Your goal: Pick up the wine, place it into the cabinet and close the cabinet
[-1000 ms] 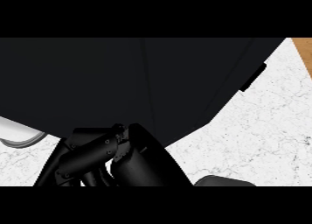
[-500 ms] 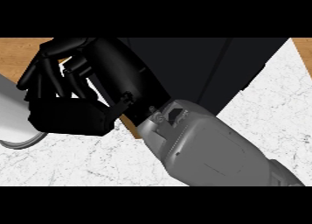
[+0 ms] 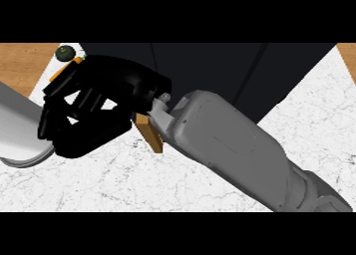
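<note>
My right hand (image 3: 99, 107) fills the middle left of the head view, its grey forearm (image 3: 225, 154) running in from the lower right. Its fingers are curled. The wine (image 3: 65, 51) shows only as a dark green rounded end with an orange strip, poking out past the fingers at the upper left; the hand hides the rest. The black cabinet (image 3: 210, 69) lies across the top, just behind the hand. A brown wooden edge (image 3: 151, 133) shows below the wrist. My left hand is out of sight.
A light grey cylindrical object (image 3: 15, 124) with a rim comes in from the left edge, next to the hand. The white marble counter (image 3: 136, 184) spreads below and to the right. Wooden floor (image 3: 15, 62) shows at the upper corners.
A second ago black shapes filled most of the view. Since then the right hand has risen into view at the upper left, and the forearm now crosses the counter.
</note>
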{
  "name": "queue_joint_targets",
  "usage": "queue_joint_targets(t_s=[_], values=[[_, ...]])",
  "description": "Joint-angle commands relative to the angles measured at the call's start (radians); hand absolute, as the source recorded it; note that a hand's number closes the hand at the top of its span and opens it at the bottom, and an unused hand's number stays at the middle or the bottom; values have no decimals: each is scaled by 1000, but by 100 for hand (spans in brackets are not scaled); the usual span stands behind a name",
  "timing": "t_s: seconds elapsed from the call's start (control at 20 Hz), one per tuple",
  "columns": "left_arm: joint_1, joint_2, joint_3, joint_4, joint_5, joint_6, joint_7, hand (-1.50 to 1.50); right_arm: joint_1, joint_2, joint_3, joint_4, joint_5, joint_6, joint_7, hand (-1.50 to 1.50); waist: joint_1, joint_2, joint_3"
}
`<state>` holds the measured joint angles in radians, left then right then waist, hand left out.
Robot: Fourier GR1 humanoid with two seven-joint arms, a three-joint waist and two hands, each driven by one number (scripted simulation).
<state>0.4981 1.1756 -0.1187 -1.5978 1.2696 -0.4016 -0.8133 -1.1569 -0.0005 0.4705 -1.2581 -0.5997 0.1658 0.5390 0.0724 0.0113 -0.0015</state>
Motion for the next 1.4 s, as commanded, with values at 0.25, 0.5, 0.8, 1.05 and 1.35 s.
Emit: queue_joint_targets(t_s=[0.25, 0.5, 0.8, 1.05, 1.35], values=[[56, -52, 67, 18, -17, -103, 0, -150, -68, 0, -55, 287, -167, 269, 9, 150, -22, -9, 1], [-7, -81, 93, 85, -40, -152, 42, -150, -135, 0, -29, 410, -267, 292, -103, 150, -14, -1, -1], [13, -108, 138, 52, -44, -129, 77, -150, -143, -15, -148, 564, -223, 421, -158, 150, -24, 0, 0], [3, -128, 147, 77, -47, -139, 115, -150, -94, -60, -141, 576, -195, 425, -238, 150, -39, 0, 0], [2, -115, 177, 48, -31, -104, 154, -150, -115, -137, -172, 588, -122, 300, -322, 150, -44, -1, 1]])
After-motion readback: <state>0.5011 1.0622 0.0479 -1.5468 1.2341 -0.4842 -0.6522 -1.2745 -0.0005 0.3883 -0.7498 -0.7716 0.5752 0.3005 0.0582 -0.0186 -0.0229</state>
